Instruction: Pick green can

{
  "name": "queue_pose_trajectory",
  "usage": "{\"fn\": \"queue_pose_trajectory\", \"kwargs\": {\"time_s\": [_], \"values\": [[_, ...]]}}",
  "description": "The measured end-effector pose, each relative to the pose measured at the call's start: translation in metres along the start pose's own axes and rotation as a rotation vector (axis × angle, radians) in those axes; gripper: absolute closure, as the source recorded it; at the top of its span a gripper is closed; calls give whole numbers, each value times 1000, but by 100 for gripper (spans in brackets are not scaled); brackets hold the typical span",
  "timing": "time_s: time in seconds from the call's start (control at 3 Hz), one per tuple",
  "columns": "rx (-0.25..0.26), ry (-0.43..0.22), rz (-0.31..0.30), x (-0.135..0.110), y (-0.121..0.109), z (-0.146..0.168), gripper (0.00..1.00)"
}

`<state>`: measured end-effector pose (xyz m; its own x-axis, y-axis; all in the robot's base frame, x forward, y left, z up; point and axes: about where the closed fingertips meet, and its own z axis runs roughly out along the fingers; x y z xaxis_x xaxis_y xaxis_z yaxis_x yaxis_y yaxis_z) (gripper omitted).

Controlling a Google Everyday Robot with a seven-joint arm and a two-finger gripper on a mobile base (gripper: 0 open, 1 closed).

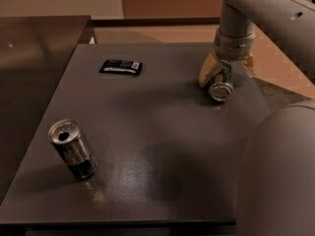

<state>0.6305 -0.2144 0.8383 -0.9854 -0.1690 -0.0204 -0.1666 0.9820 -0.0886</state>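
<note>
The green can (220,89) lies on its side at the far right of the dark grey table (147,132), its silver end facing me and a strip of green label showing behind. My gripper (228,68) has come down over it from above. The tan fingers (207,71) stand on either side of the can's body, the left one against it, the right one a little apart. The jaws are open around the can, which still rests on the table.
A silver can with a dark blue label (74,150) stands upright at the front left. A flat dark packet (121,66) lies at the back left. My pale arm segment (278,176) fills the lower right corner. A brown counter (29,48) adjoins the table's left.
</note>
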Motion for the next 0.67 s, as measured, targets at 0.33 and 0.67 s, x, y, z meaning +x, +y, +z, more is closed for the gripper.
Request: {"fn": "queue_pose_trajectory", "kwargs": {"time_s": [0.33, 0.67], "values": [[-10, -11, -17, -3, 7, -3, 43], [-20, -38, -43, -5, 13, -13, 67]]}}
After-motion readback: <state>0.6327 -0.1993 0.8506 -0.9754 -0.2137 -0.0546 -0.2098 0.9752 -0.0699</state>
